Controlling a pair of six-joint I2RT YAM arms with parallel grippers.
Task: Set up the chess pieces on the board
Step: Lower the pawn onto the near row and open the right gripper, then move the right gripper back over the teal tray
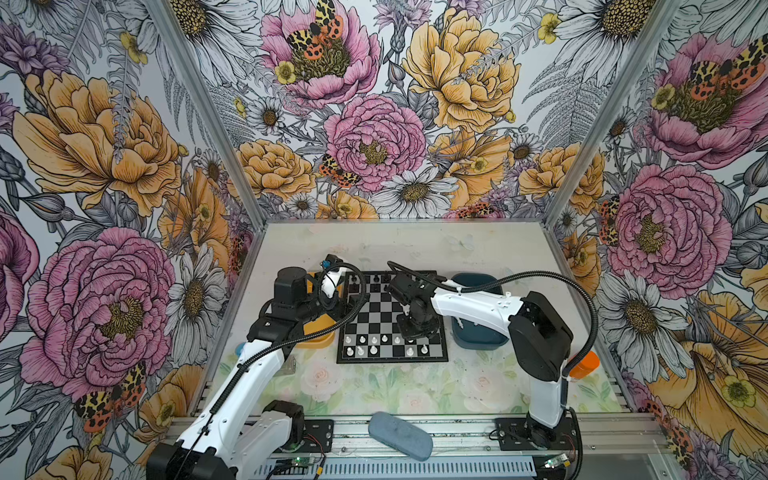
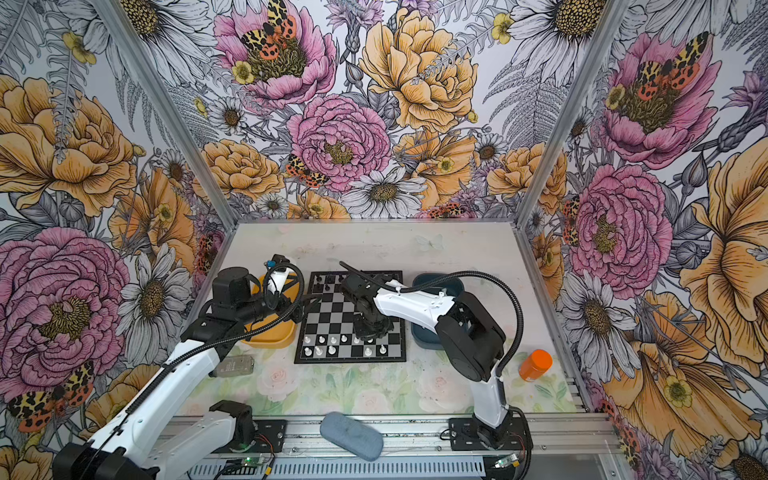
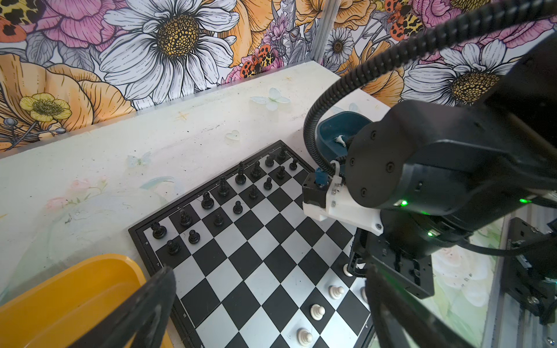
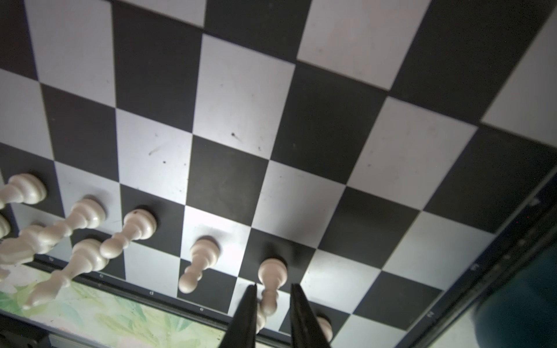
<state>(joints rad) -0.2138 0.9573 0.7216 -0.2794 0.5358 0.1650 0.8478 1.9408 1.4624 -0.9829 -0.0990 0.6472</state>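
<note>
White links; black joints; corrugated cables

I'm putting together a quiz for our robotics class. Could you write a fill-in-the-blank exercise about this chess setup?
In both top views, the left-hand tray beside the chessboard is ___.
The right gripper straddles a white ___ standing on the chessboard.
The left gripper has its jaws ___.
The blue tray holds a loose ___ chess piece.
Missing: yellow; pawn; open; white.
</note>
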